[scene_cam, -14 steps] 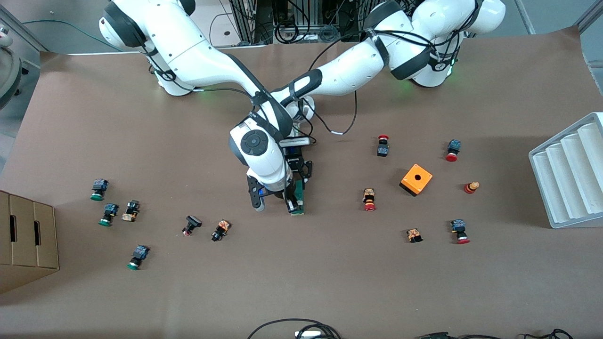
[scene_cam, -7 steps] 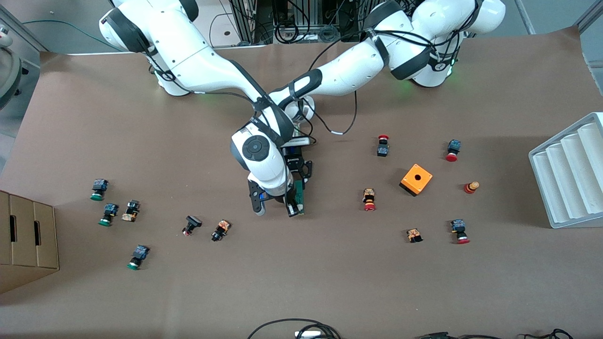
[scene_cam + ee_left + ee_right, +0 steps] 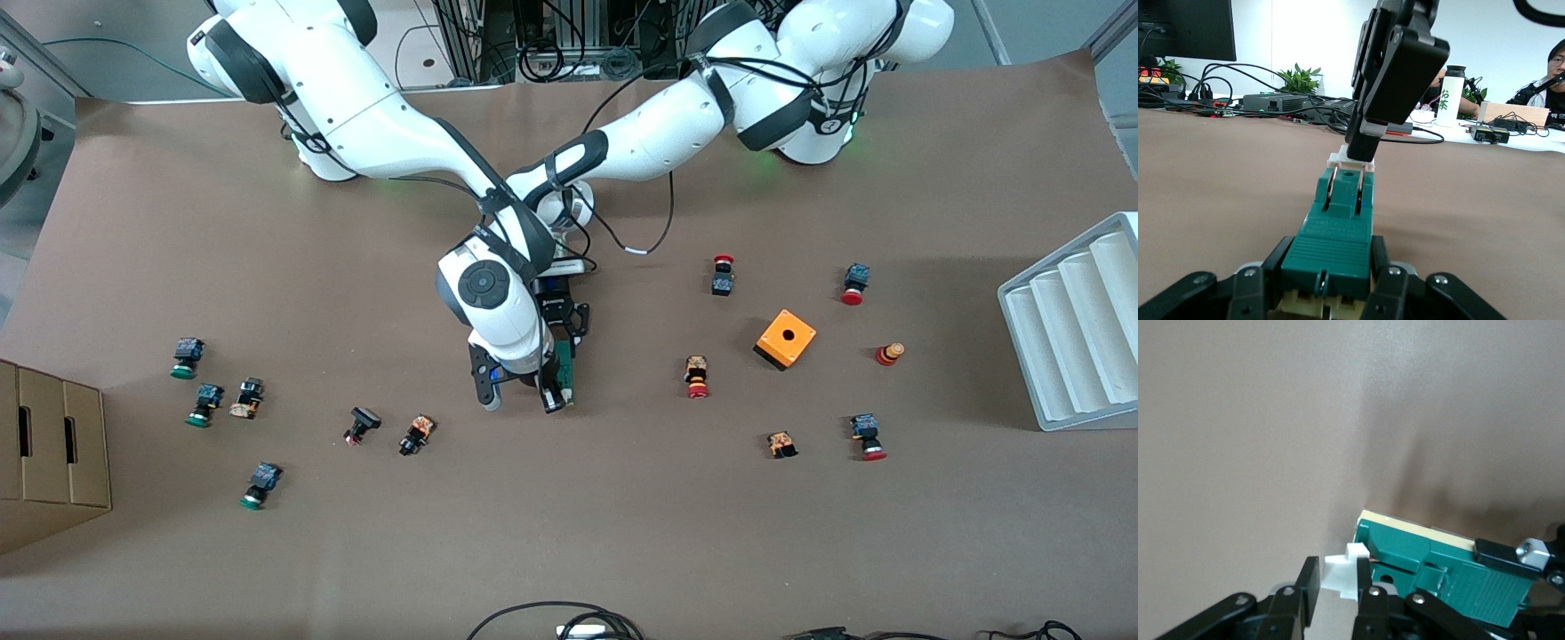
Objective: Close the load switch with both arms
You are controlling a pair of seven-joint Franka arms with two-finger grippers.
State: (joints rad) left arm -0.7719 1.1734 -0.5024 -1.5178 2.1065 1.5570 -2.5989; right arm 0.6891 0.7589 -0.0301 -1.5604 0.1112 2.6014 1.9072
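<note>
The load switch (image 3: 566,375), a narrow dark-green block, lies mid-table where the two arms meet. My left gripper (image 3: 564,342) is shut on the green body's end farther from the front camera; in the left wrist view the body (image 3: 1338,230) sits clamped between its black fingers (image 3: 1379,263). My right gripper (image 3: 553,398) is shut on the white lever (image 3: 1341,577) at the switch's nearer end, one black finger (image 3: 1308,587) on each side of it. In the left wrist view the right gripper (image 3: 1361,143) comes down onto that lever (image 3: 1350,160). The green body (image 3: 1445,570) also shows in the right wrist view.
An orange box with a hole (image 3: 785,338) and several red-capped push buttons (image 3: 696,377) lie toward the left arm's end. Green-capped and dark buttons (image 3: 206,404) lie toward the right arm's end, by a cardboard box (image 3: 53,444). A white ribbed tray (image 3: 1071,324) stands at the table's edge.
The right arm's wrist has shifted a little nearer to the front camera, its gripper still on the lever. The left arm and the switch body have stayed put.
</note>
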